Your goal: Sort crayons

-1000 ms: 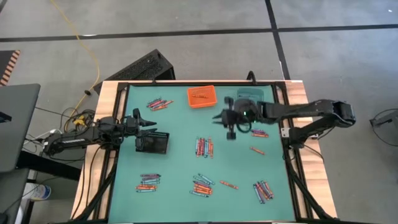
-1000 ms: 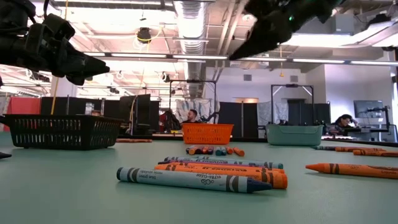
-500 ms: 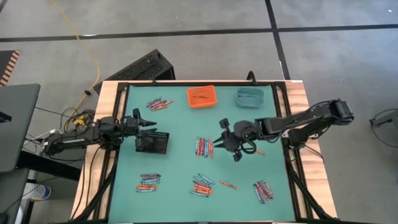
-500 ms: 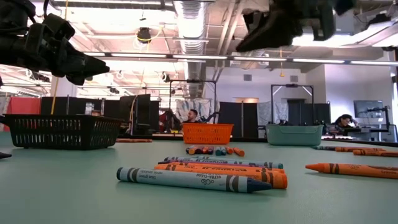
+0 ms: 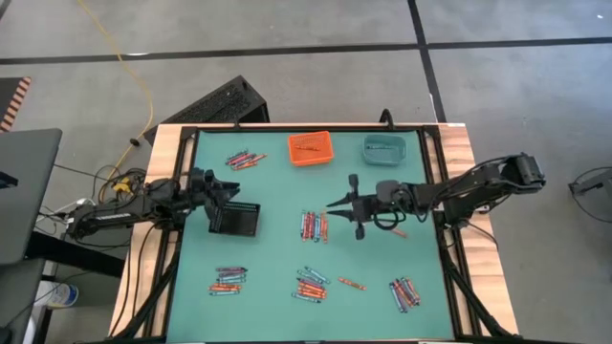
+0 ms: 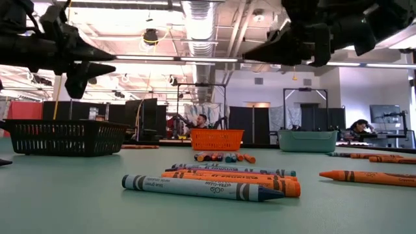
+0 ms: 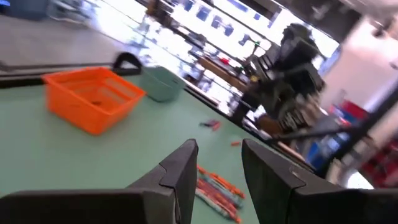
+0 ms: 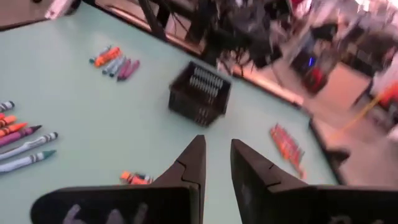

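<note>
Crayons lie in small clusters over the green mat: a middle cluster [image 5: 314, 225], one at the back left [image 5: 245, 159], others along the front [image 5: 229, 280] [image 5: 310, 284] [image 5: 404, 292]. My right gripper [image 5: 332, 204] hovers just right of the middle cluster, pointing left, slightly open with nothing between its fingers [image 8: 189, 165]. My left gripper [image 5: 228, 188] hangs above the back edge of the black bin [image 5: 236, 219]; it is open and empty, as its fingers [image 7: 180, 174] show. From table height, several crayons [image 6: 208, 185] lie close in front.
An orange bin [image 5: 310, 148] and a teal bin [image 5: 384, 148] stand at the mat's back edge. A single orange crayon [image 5: 397, 232] lies under the right arm, another [image 5: 351, 284] lies near the front. Black rails frame the mat [image 5: 277, 315].
The right gripper has come away from the teal bin toward the middle of the mat, ending beside the middle cluster. The left gripper has tilted a little above the black bin.
</note>
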Available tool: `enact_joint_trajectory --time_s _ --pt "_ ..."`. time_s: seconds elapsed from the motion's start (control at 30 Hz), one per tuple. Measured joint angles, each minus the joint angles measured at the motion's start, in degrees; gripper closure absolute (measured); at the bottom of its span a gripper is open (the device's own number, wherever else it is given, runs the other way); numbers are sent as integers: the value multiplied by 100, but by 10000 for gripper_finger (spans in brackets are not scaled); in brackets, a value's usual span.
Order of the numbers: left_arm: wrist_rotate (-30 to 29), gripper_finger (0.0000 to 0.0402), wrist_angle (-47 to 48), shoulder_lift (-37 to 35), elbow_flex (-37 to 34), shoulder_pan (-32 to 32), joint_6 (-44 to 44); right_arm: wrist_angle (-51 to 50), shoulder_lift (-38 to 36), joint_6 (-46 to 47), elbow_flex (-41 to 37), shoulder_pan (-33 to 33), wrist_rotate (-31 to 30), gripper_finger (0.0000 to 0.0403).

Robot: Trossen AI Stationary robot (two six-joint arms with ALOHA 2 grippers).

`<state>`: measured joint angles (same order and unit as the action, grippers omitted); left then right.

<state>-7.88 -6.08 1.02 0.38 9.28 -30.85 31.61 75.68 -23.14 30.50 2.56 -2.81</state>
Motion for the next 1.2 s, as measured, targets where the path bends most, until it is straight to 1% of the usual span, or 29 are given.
enact_joint_trajectory --time_s 0.1,0.13,0.17,0.23,0.27,0.33,0.43,0.53,0.63,0.77,0.87,0.97,1.07,1.2 --pt "-626 286 28 0 0 3 -195 -477 57 613 -1 -58 -21 329" --pt "-685 286 53 0 0 3 -369 -585 58 779 -6 -66 -27 329" --pt "-626 286 78 0 3 4 -428 -573 57 761 -5 -87 -26 329" --pt "-299 286 133 15 50 2 -330 -482 7 464 0 -108 -24 329" --pt "-155 286 371 71 166 -4 -331 -407 -32 342 0 -114 -22 329" --pt "-22 286 765 239 498 -45 -425 -202 -87 232 7 -113 -24 329" --pt "89 286 1158 715 1066 -228 -394 -198 -133 230 7 -108 -22 329" --pt "167 286 1518 1446 1552 -567 -250 -358 -136 379 7 -104 -14 329" --pt "150 286 1807 2312 2032 -1049 -223 -520 -138 517 7 -104 -13 329" --pt "-7 286 2035 3666 2578 -1867 -316 -485 -138 555 7 -106 -13 329" --pt "-32 286 2140 4573 3116 -2529 -469 -339 -138 670 7 -89 -9 329" --pt "-53 286 2704 5374 3715 -3177 -856 -338 -140 767 7 -30 -9 329" --pt "-254 286 3298 6104 4330 -3860 -1220 -388 -140 770 7 44 -5 329" --pt "-308 286 4325 7024 4905 -4524 -1703 -427 -140 772 7 106 15 329"
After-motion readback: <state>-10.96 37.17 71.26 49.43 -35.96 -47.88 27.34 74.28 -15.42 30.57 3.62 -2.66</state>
